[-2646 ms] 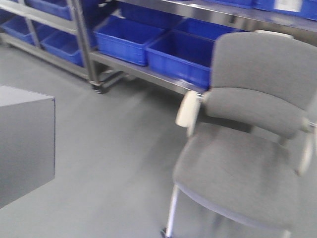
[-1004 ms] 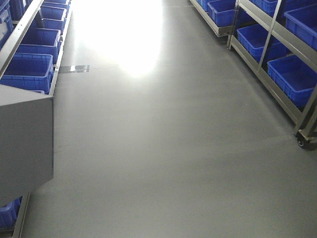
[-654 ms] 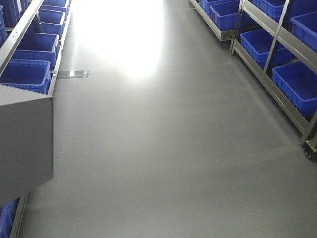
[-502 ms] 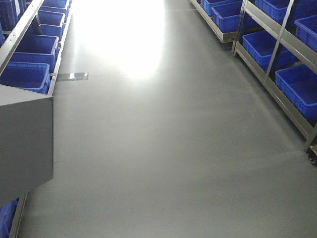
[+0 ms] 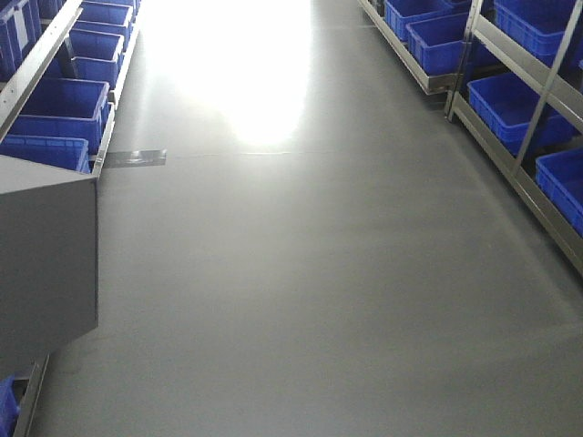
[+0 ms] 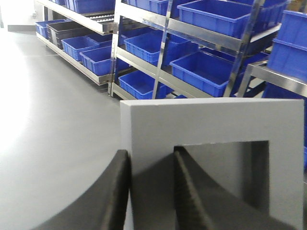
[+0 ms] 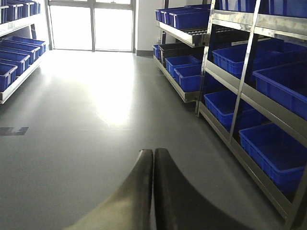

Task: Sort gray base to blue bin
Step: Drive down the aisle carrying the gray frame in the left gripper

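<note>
The left gripper point(image 6: 151, 153) is clamped on the gray base point(image 6: 211, 120). One black ribbed finger point(image 6: 115, 191) presses the outside of the block's left wall, and the other sits inside the recess, so the wall is pinched between them. The base is held up in front of the left wrist camera, off the floor. It is matte, pale gray, with flat thick walls framing a square-cornered rectangular recess that looks darker and shaded inside. Its right edge runs to the side of the picture.

The right gripper point(image 7: 153, 154) is closed, its two dark fingers pressed together with nothing between them, hanging over the gray floor point(image 7: 96, 120).

Behind the base stand metal racks point(image 6: 163, 48) loaded with blue bins point(image 6: 201, 67) on several tiers, with one dark bin point(image 6: 67, 31) among them farther down the row. The right wrist view shows more such racks along both sides of an aisle that ends at bright glazed doors point(image 7: 91, 26). In the front view a large plain gray box panel point(image 5: 46, 255) sits at the left edge, and strong glare lies on the floor ahead.
</note>
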You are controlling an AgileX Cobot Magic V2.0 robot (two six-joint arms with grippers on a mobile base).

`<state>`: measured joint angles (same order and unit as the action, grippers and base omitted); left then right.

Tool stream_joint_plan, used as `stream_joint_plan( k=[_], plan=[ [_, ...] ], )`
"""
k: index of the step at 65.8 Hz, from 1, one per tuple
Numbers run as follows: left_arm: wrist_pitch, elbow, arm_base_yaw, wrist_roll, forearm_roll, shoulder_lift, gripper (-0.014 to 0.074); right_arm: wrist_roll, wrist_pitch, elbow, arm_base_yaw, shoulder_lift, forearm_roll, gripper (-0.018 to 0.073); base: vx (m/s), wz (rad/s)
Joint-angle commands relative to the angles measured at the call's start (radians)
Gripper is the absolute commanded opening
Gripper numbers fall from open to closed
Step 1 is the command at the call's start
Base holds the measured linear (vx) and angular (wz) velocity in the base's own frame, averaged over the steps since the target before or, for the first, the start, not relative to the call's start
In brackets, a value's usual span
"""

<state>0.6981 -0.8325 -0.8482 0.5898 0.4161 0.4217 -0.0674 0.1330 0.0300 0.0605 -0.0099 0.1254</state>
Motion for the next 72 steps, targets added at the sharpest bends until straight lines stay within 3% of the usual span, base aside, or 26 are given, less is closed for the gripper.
stream_joint_plan(
  k=[1, 72],
  plan=[
    [-0.101, -0.028, -0.005, 0.006, 0.02, 0.01, 0.0125, 0.006, -0.076, 0.014, 0.001, -0.015, 0.009, -0.0009, 0.39, 0.08],
    [-0.101, -0.028, -0.005, 0.006, 0.03, 0.01, 0.0125, 0.006, -0.076, 0.014, 0.001, -0.015, 0.009, -0.0009, 0.42, 0.0]
  ],
)
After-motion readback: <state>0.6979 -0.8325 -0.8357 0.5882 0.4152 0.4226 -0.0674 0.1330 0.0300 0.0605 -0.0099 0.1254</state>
